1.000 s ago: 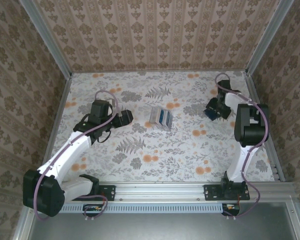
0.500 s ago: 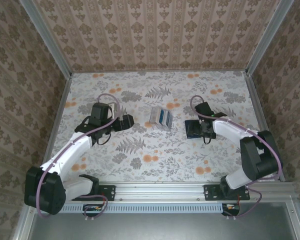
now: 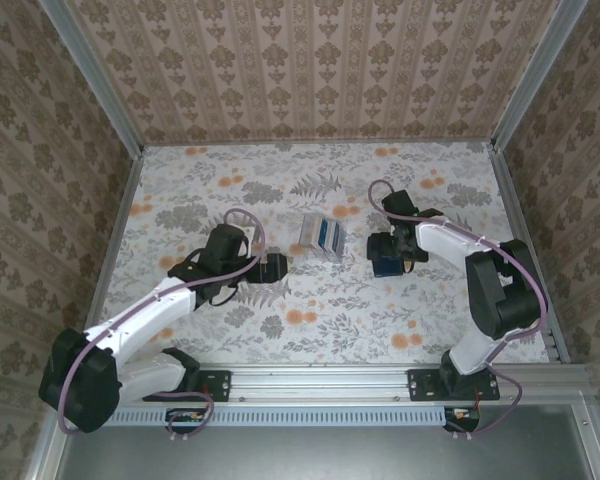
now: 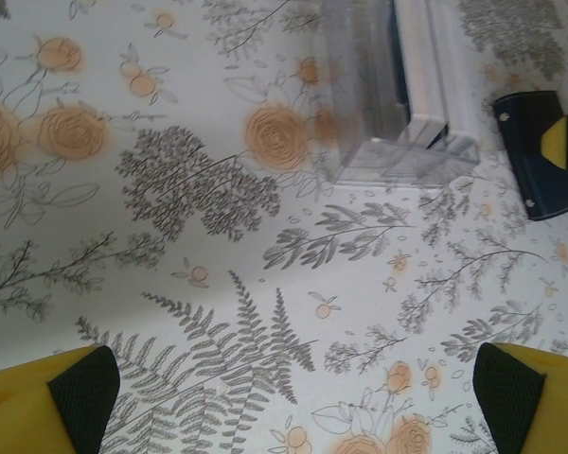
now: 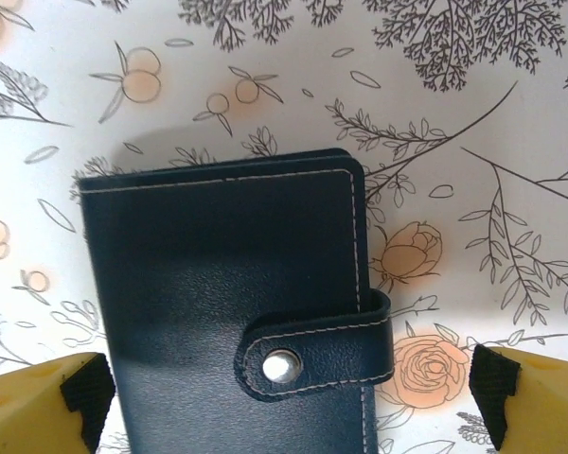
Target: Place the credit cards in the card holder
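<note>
Navy card holder, bottom cropped, lies under the spread right hand; left hand spread too.

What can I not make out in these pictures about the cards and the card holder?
- credit cards: left wrist view, cut off by the top edge and blurred behind their clear stand; top view, too small to count.
- card holder: right wrist view, lower part cut off by the bottom edge; its inside is hidden by the closed cover.
</note>
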Robot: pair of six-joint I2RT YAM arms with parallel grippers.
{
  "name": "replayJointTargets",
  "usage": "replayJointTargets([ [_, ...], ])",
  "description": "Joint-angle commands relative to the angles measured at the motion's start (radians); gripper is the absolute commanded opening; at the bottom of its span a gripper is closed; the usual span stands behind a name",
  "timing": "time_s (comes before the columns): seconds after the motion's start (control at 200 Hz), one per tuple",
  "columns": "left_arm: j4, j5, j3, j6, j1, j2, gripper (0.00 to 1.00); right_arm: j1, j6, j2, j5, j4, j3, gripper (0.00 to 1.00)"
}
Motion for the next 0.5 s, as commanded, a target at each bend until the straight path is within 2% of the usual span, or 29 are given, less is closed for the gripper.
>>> replayJointTargets([
  [0.0,0.055,-0.029,-0.033,-0.034,-0.002,-0.027,1.00,0.010,-0.041,0.037,0.070,-0.064,0.013,0.99],
  [0.15,0.163,0.027,-0.084,-0.026,-0.003,-0.050,1.00,0.020,-0.048,0.039,-0.043,-0.017,-0.021,0.93],
  [0.27,0.132,-0.002,-0.074,-0.052,-0.002,-0.047,1.00,0.031,-0.074,0.048,-0.096,-0.056,-0.005,0.88],
  [0.395,0.144,0.033,-0.065,-0.055,-0.008,-0.048,1.00,0.066,-0.090,0.040,-0.101,-0.108,0.014,0.87],
  [0.495,0.141,0.034,-0.068,-0.070,-0.008,-0.023,1.00,0.114,-0.073,0.032,-0.163,-0.142,0.030,0.85],
])
